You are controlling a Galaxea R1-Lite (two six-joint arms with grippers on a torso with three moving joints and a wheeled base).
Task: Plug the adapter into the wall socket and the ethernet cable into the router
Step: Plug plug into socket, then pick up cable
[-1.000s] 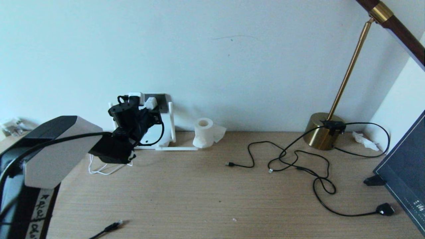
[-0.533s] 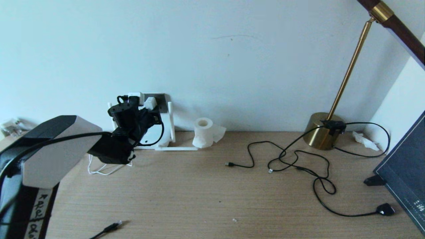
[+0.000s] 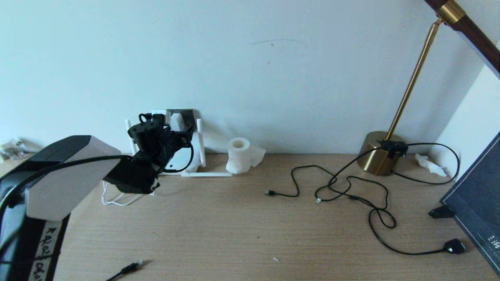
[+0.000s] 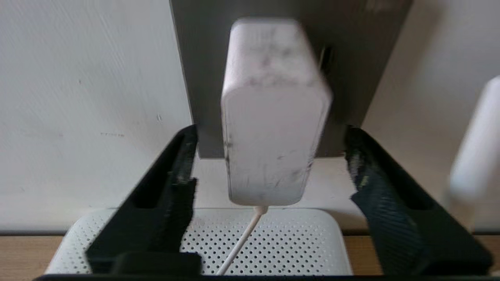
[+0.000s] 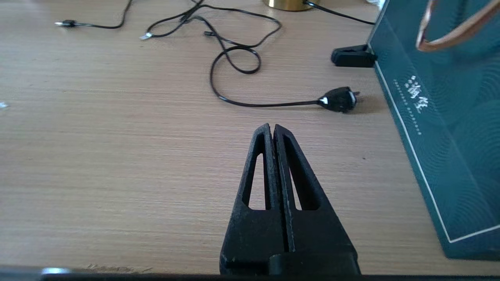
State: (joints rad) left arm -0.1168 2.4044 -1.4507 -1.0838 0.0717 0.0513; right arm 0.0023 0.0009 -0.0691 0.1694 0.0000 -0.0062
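Observation:
The white adapter [image 4: 273,117] sits flat against the dark grey wall socket [image 4: 371,58], its thin cord [image 4: 242,242] hanging down over the router [image 4: 273,242]. My left gripper [image 4: 270,132] is open around the adapter, with its fingers [image 4: 172,187] clear of both sides. The head view shows this gripper [image 3: 174,130] at the socket [image 3: 189,116], above the white router [image 3: 181,160]. The ethernet cable's plug [image 3: 131,267] lies on the desk's front edge, left. My right gripper [image 5: 272,127] is shut and empty, hovering low over the desk.
A toilet-paper roll [image 3: 239,154] stands right of the router. Thin black cables [image 3: 351,187] sprawl across the right half of the desk to a brass lamp base [image 3: 377,154]. A black plug [image 5: 340,99] and a teal bag [image 5: 449,117] lie near my right gripper.
The adapter now stands straighter against the socket plate. My left gripper sits a touch higher than before. Nothing else on the desk has moved.

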